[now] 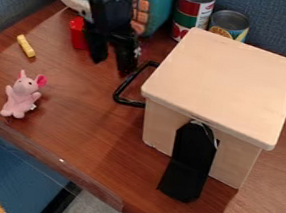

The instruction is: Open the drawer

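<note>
The black gripper [112, 65] hangs at the upper left of centre, its two fingers apart and pointing down, with nothing between them. Just right of and below it is the black drawer handle [127, 87], a bracket on the left side of the light wooden box [225, 85]. The right finger is close to the handle's upper end; whether they touch I cannot tell. The drawer's front faces left and is hidden from this angle.
Two cans [193, 10] stand behind the box, beside a teal toy [160, 2]. A red block [77, 32] lies behind the gripper. At left are a yellow piece [25, 46] and a pink plush [21, 95]. A black flap [190, 163] hangs on the box's near side.
</note>
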{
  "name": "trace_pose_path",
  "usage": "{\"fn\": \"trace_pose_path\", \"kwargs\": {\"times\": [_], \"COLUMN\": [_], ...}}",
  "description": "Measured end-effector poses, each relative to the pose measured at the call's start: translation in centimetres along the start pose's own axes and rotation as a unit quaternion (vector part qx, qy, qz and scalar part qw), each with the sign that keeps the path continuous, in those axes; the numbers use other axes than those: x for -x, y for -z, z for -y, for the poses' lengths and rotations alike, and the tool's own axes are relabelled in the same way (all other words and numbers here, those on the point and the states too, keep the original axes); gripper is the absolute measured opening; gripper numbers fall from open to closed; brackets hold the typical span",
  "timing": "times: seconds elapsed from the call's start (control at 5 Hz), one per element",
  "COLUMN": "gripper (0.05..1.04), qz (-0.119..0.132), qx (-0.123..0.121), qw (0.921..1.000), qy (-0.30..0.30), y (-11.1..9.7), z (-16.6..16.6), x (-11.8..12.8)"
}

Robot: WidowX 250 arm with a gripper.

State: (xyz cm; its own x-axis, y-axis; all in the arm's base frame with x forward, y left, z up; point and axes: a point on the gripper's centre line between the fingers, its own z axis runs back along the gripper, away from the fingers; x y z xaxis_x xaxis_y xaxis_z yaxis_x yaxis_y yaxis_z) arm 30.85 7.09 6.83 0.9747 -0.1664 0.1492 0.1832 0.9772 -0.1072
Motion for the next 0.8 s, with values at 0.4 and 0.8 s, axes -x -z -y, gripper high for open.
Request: {"fn": "trace_pose_path", "kwargs": {"times": [0.4,0.8], "gripper": [1.000,1.000], "qz": [-0.001,0.001], "qx": [0.031,0.057], "qw": [0.9994,0.9981], "qy": [-0.013,-0.024], "y": [1.8,2.4], "z": [-0.1,1.1], "x": [0.4,-0.1]}}
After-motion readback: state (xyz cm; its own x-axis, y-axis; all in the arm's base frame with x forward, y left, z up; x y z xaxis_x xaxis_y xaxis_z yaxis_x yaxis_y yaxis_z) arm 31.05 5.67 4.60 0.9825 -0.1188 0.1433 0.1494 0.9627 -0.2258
